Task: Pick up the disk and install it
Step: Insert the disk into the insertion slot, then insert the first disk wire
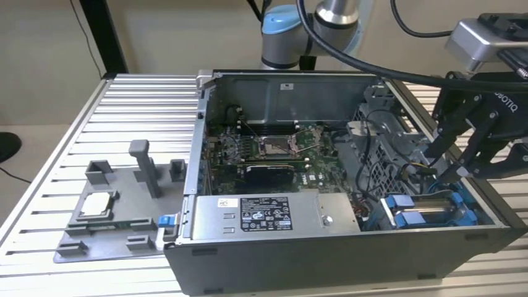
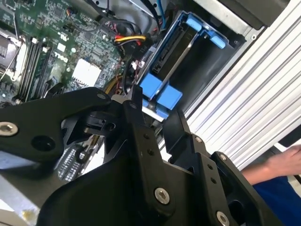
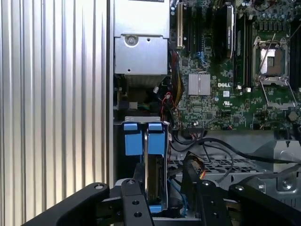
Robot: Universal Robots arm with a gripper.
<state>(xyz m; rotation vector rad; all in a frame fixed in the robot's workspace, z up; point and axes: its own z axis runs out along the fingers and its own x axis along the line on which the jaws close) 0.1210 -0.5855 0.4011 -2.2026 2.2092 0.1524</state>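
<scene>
Carrying everything, a ribbed metal bench [image 1: 123, 105] spreads under an open computer case [image 1: 330, 260] that lies on its side with its inside facing up. Behind the case the arm [image 1: 330, 12] rises from the bench, and black cables run from it toward the exterior view's right. Its wrist hangs over the case's wall on that side, with the black end effector [image 1: 446, 167] pointing almost straight down above the near corner of the case.

Inside the case a green motherboard [image 1: 264, 148] covers the floor. A long grey box with a white sticker [image 1: 272, 213] lies along the near wall. At the exterior view's left a grey fixture tray [image 1: 107, 235] rests on the bench just beside the case and holds a small square silver chip [image 1: 96, 203].

The disk [image 1: 433, 213] stands on edge in the drive bay at the corner nearest the end effector, its blue frame tabs pointing toward the grey box. In the first wrist view the end effector [image 3: 163, 162] has its fingers moderately apart, one on each side of the disk [image 3: 146, 165], with a visible gap on one side. The second wrist view shows the end effector [image 2: 157, 106] just behind the blue tabs of the disk [image 2: 160, 92]. A person's hand [image 2: 287, 157] rests at the bench edge.
</scene>
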